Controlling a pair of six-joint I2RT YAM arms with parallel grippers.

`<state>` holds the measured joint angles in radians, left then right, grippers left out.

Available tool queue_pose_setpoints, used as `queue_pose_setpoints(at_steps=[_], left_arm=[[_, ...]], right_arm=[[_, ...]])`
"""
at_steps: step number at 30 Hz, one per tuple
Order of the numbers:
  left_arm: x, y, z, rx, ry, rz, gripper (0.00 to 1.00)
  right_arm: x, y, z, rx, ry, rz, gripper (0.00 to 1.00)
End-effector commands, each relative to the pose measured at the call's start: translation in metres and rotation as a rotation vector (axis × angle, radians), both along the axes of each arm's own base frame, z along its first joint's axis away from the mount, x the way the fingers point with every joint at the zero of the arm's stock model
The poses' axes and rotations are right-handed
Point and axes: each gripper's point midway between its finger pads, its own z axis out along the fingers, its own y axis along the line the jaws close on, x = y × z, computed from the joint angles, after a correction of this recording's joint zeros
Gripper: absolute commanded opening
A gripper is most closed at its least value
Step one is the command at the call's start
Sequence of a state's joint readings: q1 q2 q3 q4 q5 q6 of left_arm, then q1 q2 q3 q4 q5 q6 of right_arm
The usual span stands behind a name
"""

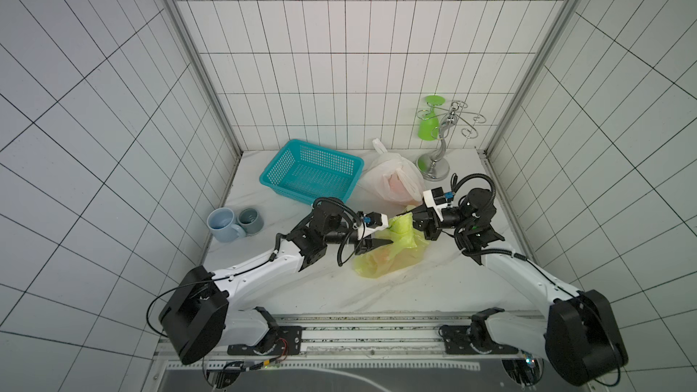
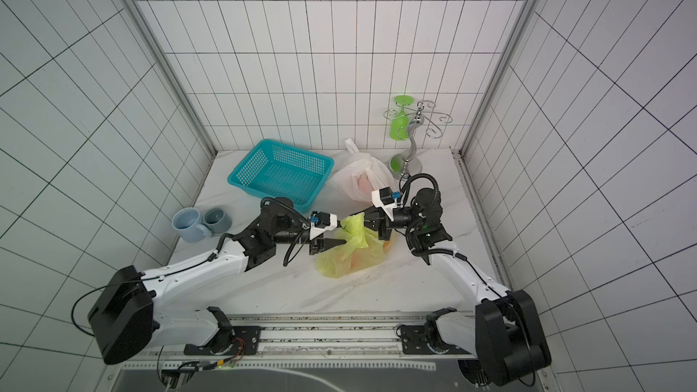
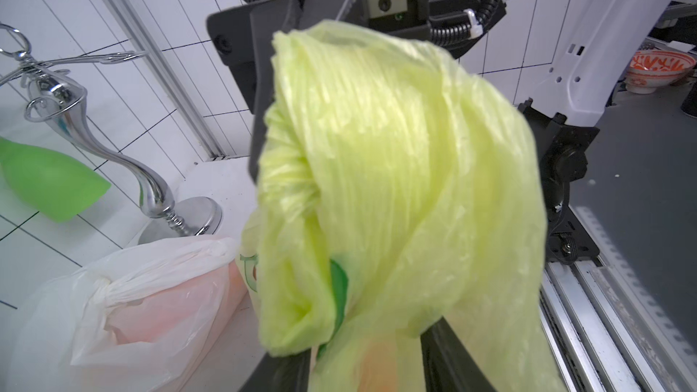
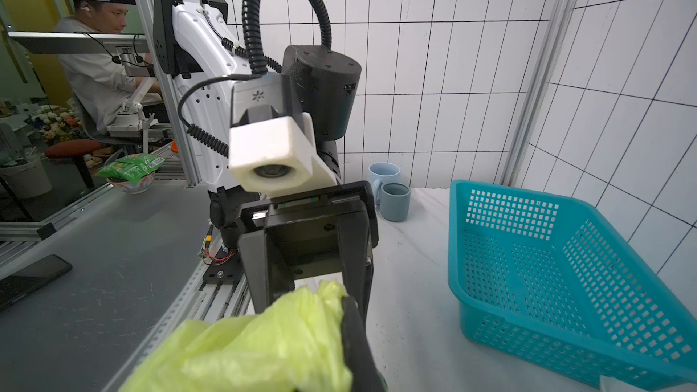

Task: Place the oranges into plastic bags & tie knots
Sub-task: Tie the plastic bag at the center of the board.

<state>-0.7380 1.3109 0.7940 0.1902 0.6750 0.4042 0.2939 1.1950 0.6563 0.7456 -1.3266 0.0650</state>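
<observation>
A translucent yellow-green bag (image 1: 392,254) lies mid-table, with oranges (image 1: 381,256) showing dimly through it. Its gathered top (image 3: 396,182) rises between my two grippers. My left gripper (image 1: 391,233) has its jaws apart, and the bag's bunched plastic fills the gap between them (image 3: 367,339). My right gripper (image 1: 399,216) faces it from the right and is shut on a handle of this bag (image 4: 264,345). Behind them stands a white bag (image 1: 392,179) with oranges (image 1: 399,186) inside. A knot (image 3: 103,284) closes its top.
An empty teal basket (image 1: 313,173) stands at the back, left of the white bag. Two blue-grey mugs (image 1: 226,224) are by the left wall. A chrome glass rack (image 1: 437,156) holding a green glass (image 1: 430,122) occupies the back right corner.
</observation>
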Motion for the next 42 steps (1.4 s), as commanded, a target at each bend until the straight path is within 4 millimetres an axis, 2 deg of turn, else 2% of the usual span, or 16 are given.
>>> queue_pose_setpoints(at_steps=[1,8,14,18,22,26,33,37,42], left_arm=[[0.011,0.008,0.023,-0.046,-0.052,0.082,0.49],[0.014,0.031,0.032,-0.043,-0.093,0.039,0.52],[0.023,0.04,0.032,-0.021,-0.079,-0.014,0.52],[0.026,0.031,0.033,-0.048,-0.079,-0.028,0.49],[0.027,0.02,0.022,-0.012,-0.115,-0.011,0.48],[0.03,0.01,0.023,-0.017,-0.135,0.014,0.48],[0.021,-0.002,0.026,-0.04,-0.143,0.015,0.45],[0.014,-0.001,0.031,-0.065,-0.143,0.006,0.39],[0.011,0.0,0.03,-0.055,-0.145,-0.004,0.21]], right_arm=[[-0.005,-0.003,-0.01,0.0,0.007,0.014,0.0],[-0.006,-0.003,-0.013,-0.006,0.004,0.018,0.0],[-0.007,-0.003,-0.014,-0.015,-0.004,0.014,0.0],[-0.006,-0.003,-0.015,-0.019,-0.002,0.009,0.0],[-0.005,-0.002,-0.014,-0.019,-0.002,0.01,0.0],[-0.005,-0.002,-0.014,-0.019,-0.003,0.009,0.0],[-0.005,-0.001,-0.015,-0.021,0.0,0.01,0.0],[-0.005,-0.001,-0.015,-0.022,-0.001,0.007,0.0],[-0.004,-0.001,-0.015,-0.023,-0.004,0.004,0.0]])
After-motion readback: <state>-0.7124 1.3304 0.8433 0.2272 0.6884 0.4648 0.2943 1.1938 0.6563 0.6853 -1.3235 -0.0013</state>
